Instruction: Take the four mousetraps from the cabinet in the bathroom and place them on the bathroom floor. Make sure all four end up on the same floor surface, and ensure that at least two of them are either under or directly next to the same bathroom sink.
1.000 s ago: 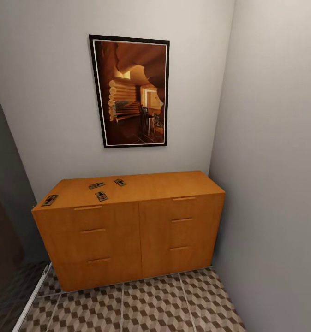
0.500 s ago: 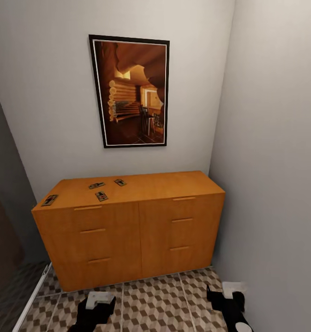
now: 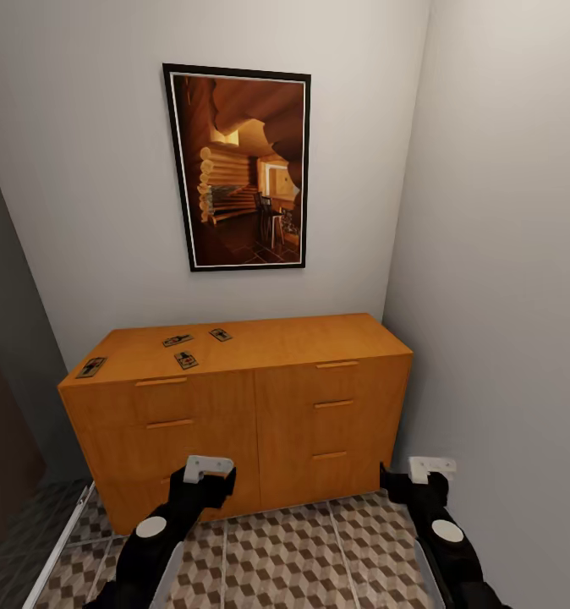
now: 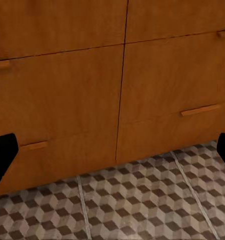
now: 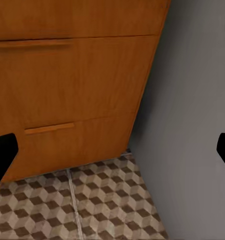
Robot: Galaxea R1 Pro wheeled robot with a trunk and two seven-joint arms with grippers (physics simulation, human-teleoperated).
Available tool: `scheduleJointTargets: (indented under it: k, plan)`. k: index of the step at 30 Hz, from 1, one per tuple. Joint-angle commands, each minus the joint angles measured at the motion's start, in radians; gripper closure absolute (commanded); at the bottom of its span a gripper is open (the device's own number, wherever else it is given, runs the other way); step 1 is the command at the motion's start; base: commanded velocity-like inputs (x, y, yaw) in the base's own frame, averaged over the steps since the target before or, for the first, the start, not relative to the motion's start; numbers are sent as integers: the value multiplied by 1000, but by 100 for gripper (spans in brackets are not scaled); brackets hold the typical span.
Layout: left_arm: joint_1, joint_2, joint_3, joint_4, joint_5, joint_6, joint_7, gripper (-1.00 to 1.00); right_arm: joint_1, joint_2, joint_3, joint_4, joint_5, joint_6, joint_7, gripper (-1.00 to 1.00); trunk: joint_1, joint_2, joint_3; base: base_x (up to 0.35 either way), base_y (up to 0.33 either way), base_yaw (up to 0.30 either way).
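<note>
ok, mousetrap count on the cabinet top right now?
4, all on the cabinet top's left half: one at the far-left edge, three clustered toward the middle. None visibly hidden.

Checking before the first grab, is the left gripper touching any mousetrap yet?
Apart: in the head view the left gripper hangs before the cabinet front, mousetraps lying on top.

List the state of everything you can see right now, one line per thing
Mousetraps: four, lying flat on the cabinet top, none picked up.
Cabinet: all drawers and doors shut.
Left gripper: open, empty, facing the cabinet front low down.
Right gripper: open, empty, facing the cabinet's right corner and the wall.
Picture: hanging on the wall above the cabinet.
</note>
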Motion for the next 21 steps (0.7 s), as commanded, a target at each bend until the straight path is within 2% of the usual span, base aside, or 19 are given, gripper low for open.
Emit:
scheduleJointTargets:
  k: [1, 4, 12, 17, 21]
  plan:
    - [-73, -19, -7, -10, 2, 27, 34, -100, -94, 0, 0, -6, 6, 68, -1, -100, 0, -1, -1, 0, 0, 0]
    - [-147, -39, -8, -12, 3, 78, 44, -100, -177, -1, 0, -7, 5, 126, 0, -100, 0, -1, -1, 0, 0, 0]
    - [-330, -55, -11, -13, 9, 257, 48, -100, -328, 2, 1, -8, 4, 239, 1, -100, 0, -1, -1, 0, 0, 0]
    - [-432, -68, -12, -13, 17, 305, 49, -100, -408, 4, 1, -6, 3, 295, 1, -100, 0, -1, -1, 0, 0, 0]
    - [-505, -74, -12, -13, 37, 337, 50, -100, -462, 5, 1, -6, 3, 320, 2, -100, 0, -1, -1, 0, 0, 0]
